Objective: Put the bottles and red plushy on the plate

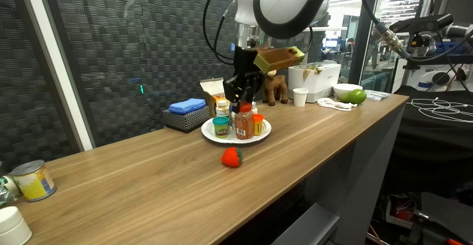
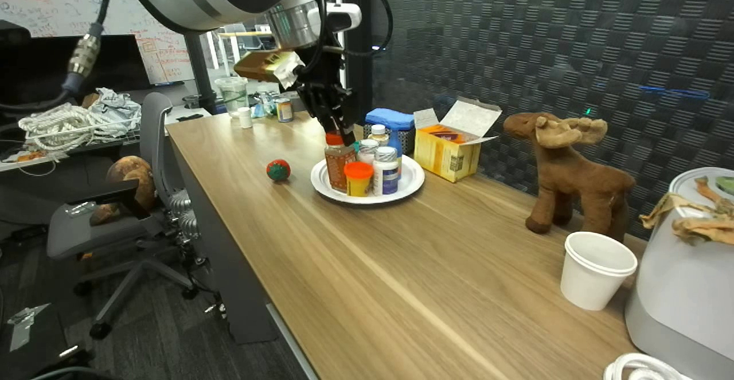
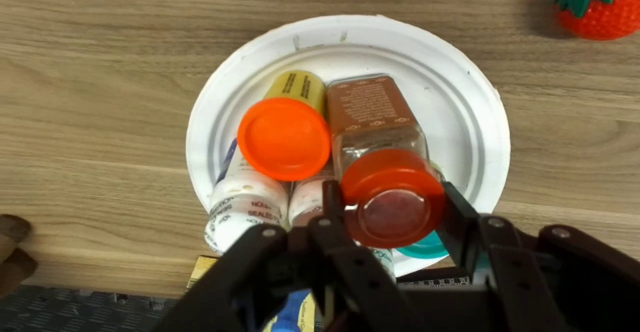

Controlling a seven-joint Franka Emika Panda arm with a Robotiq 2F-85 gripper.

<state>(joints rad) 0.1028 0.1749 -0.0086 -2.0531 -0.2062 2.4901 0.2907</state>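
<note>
On the white plate (image 3: 480, 101) stands a reddish-brown bottle (image 3: 372, 104) with a red cap. My gripper (image 3: 392, 197) comes down from above, its fingers (image 3: 460, 212) pressed against both sides of that cap. Packed around it on the plate are white bottles (image 2: 386, 171), a blue bottle (image 2: 395, 152), an orange-lidded tub (image 2: 359, 180) and a teal-lidded tub (image 1: 221, 127). The red plushy (image 1: 231, 157), strawberry-shaped with green leaves, lies on the table apart from the plate, close to its rim. It shows in all three views.
Behind the plate are an open yellow box (image 2: 449, 148) and a dark patterned box with a blue cloth (image 1: 187, 106) on top. A brown plush moose (image 2: 573, 168), a white cup (image 2: 596, 271) and a white bin (image 1: 314, 82) stand along the wall. A can (image 1: 33, 180) sits at the far end.
</note>
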